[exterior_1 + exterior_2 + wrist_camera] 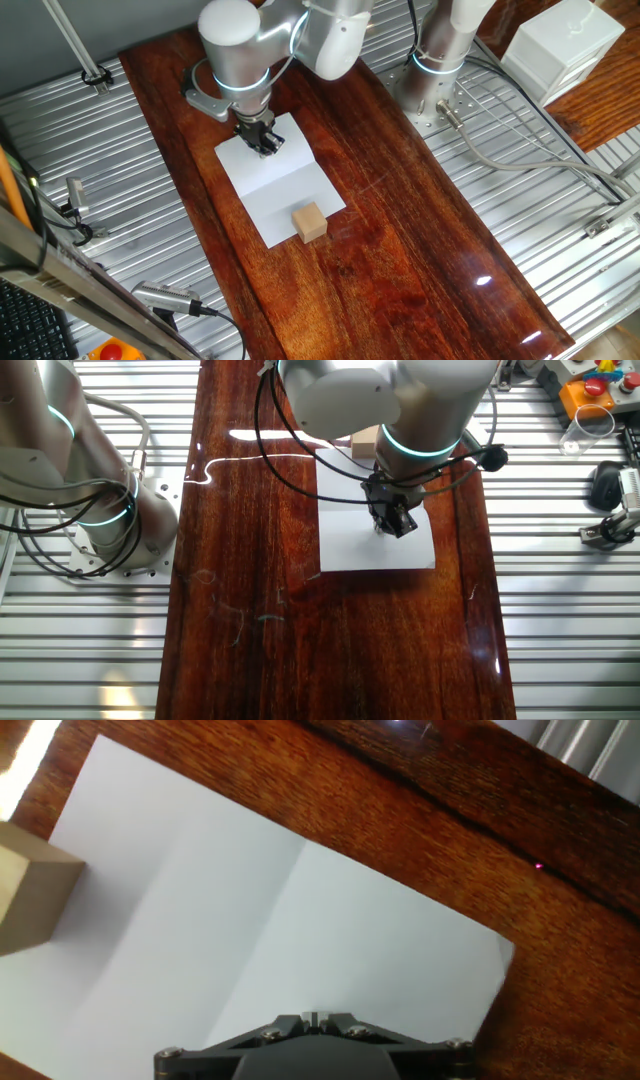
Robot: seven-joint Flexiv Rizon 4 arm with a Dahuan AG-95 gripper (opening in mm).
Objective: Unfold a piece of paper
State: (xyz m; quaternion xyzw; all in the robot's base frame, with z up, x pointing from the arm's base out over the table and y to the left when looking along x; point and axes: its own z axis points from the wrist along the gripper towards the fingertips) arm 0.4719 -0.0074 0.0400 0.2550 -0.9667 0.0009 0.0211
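Note:
The piece of paper (283, 190) lies spread open and flat on the dark wooden table, with one crease across its middle. It also shows in the other fixed view (350, 545) and in the hand view (300, 920). A small tan wooden cube (310, 222) stands on the sheet's near end; it also shows in the other fixed view (364, 443) and the hand view (28, 900). My gripper (266, 145) hangs low over the other half of the sheet, beyond the crease. Its fingertips (305, 1017) are pressed together with nothing between them. I cannot tell whether they touch the paper.
A white boxy block (560, 45) stands at the back right, off the wooden board. A second arm's base (438, 62) stands behind the board, with cables running right. Ribbed metal tabletop (120, 170) flanks the board on both sides.

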